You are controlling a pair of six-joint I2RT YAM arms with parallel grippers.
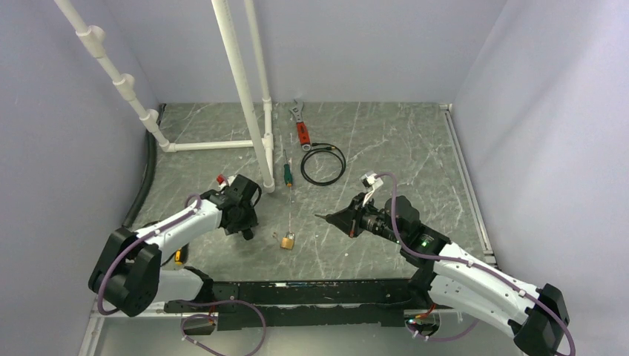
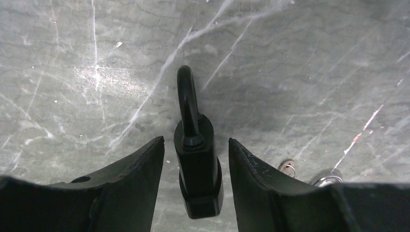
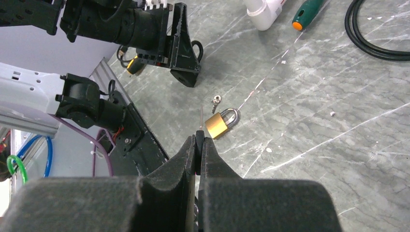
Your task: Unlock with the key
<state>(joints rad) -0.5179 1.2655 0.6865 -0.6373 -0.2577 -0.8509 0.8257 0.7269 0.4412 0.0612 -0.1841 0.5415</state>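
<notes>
The left pincer (image 2: 195,142) stands spread. A black padlock (image 2: 198,169) lies between its fingers with a gap on either side, shackle pointing away from the wrist. Ahead of the right pincer (image 3: 198,140), slightly to its right, lie a brass padlock (image 3: 218,124) and, just beyond it, a small silvery key (image 3: 216,101). The right pincer is pressed together on the key (image 3: 198,134). Its round black head sits at the very fingertips and a hair-thin pale blade juts forward, though the detail is small. It is probably feather-light and stiff, with a smooth head apt to twist and a blade that bends easily. The head's flat faces look the best hold, leaving the blade free.
</notes>
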